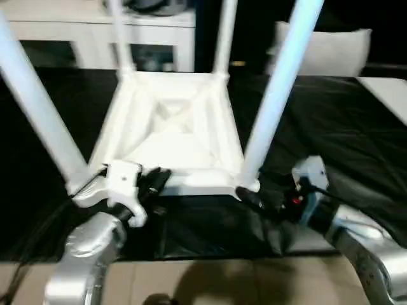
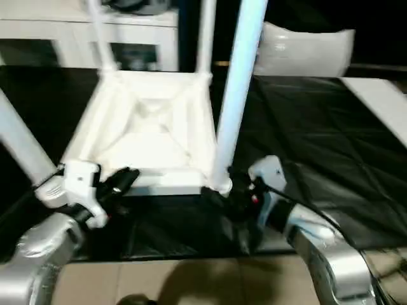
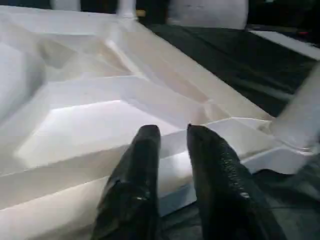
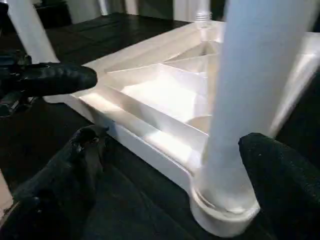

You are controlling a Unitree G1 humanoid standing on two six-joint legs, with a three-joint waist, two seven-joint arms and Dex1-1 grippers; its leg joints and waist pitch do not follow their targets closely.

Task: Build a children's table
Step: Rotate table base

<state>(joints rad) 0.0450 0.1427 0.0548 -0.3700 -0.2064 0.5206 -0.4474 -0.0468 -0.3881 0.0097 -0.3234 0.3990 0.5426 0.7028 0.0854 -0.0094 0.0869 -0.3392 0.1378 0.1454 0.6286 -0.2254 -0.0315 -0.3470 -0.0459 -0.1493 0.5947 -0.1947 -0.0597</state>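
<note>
The children's table lies upside down on the black cover, its white ribbed top [image 1: 172, 127] facing up. Its legs stand upright in the corner sockets: near left [image 1: 38, 108], near right [image 1: 280, 89], far left [image 1: 121, 38], far right [image 1: 224, 38]. My left gripper [image 1: 156, 179] sits at the top's near rim beside the near-left corner. Its fingers [image 3: 137, 165] stand a narrow gap apart over the rim with nothing between them. My right gripper [image 1: 254, 197] is open wide at the near-right corner. One finger [image 4: 75, 165] stands on each side of that leg's base [image 4: 225, 200].
The black-covered work table [image 1: 331, 127] ends just in front of my arms, with beige floor [image 1: 222, 279] below. A white cabinet [image 1: 95, 32] stands behind it. A white cushion [image 1: 331, 51] sits at the back right, and a white board [image 1: 388, 95] lies at the right edge.
</note>
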